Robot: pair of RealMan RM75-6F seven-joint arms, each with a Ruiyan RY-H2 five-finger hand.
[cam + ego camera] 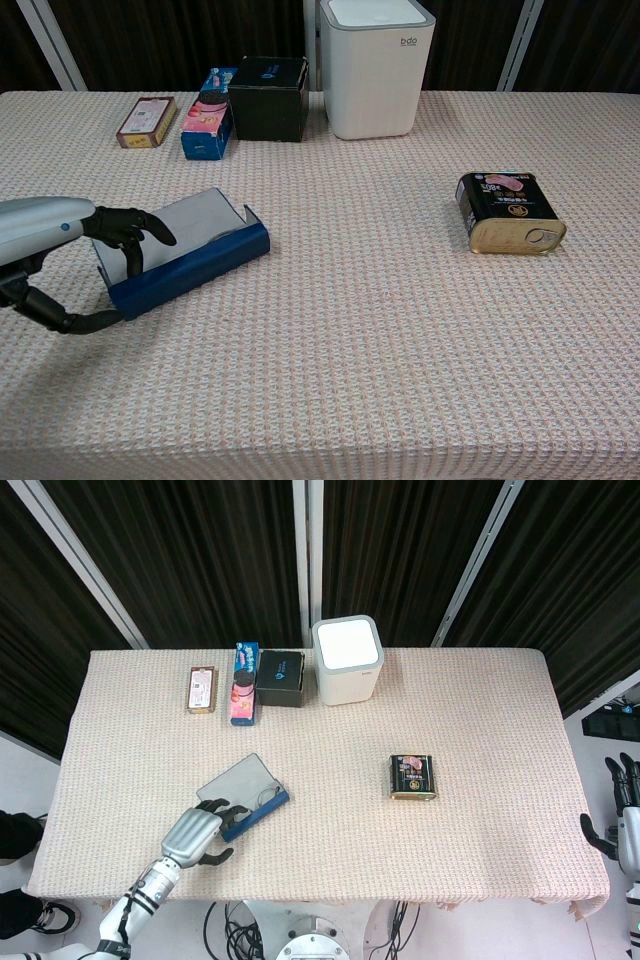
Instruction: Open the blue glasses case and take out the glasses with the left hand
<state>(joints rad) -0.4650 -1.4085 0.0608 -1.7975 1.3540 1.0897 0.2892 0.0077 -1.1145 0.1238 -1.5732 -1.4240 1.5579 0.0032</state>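
Left hand (pixel 195 835): low at the near-left bench (pixel 480 740) edge, dark fingers (pixel 135 228) curled forward, thumb reaching underneath. Right hand (pixel 625 815): off the right side, upright, fingers apart, holding nothing.

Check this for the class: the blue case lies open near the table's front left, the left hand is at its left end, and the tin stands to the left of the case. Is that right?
One part is wrong. The tin lies to the right of the case, well apart from it, as the head view shows. The rest holds: the case lies open near the table's front left with the left hand at its left end.
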